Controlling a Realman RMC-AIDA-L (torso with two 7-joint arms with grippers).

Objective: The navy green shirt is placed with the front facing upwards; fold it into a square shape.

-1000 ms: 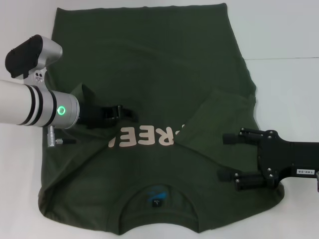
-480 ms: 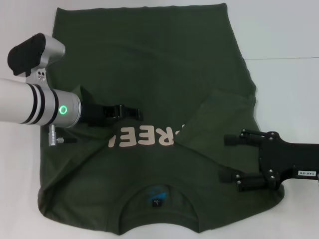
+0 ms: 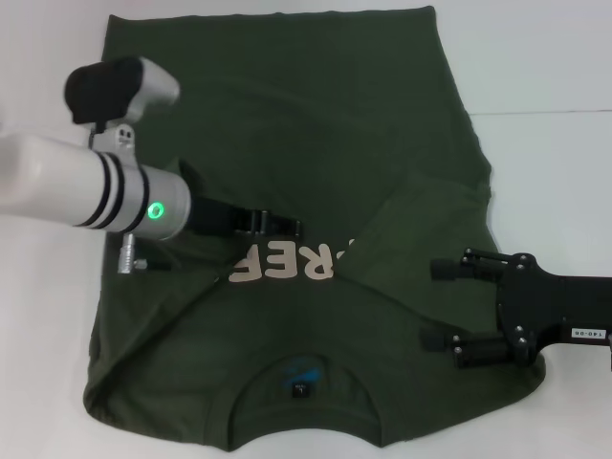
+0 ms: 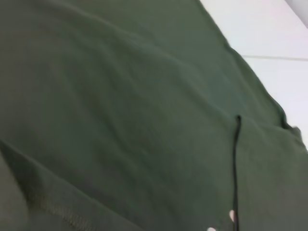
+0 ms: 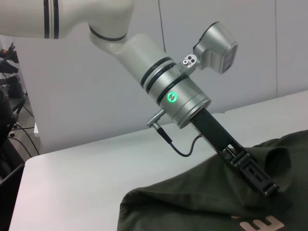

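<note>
The navy green shirt [image 3: 316, 124] lies front up on the white table [image 3: 545, 57], collar and neck label [image 3: 301, 382] toward me. My left gripper [image 3: 290, 228] is shut on a raised fold of the shirt's left side, held over the pale chest print [image 3: 287, 268] near the middle. From the right wrist view the same left gripper [image 5: 276, 192] pinches lifted cloth [image 5: 202, 207]. The right sleeve lies folded inward. My right gripper [image 3: 435, 302] rests open over the shirt's right side, nothing between its fingers. The left wrist view is filled by green cloth [image 4: 120, 120].
Bare white table surrounds the shirt, with a thin seam line [image 3: 545, 113] at the right. The dark edge of the folded sleeve crosses the cloth in the left wrist view. A wall and a dark stand [image 5: 7, 120] lie beyond the table's left side.
My left arm has moved right toward the shirt's middle, pulling the left edge and sleeve inward and covering part of the print. The right gripper has stayed put.
</note>
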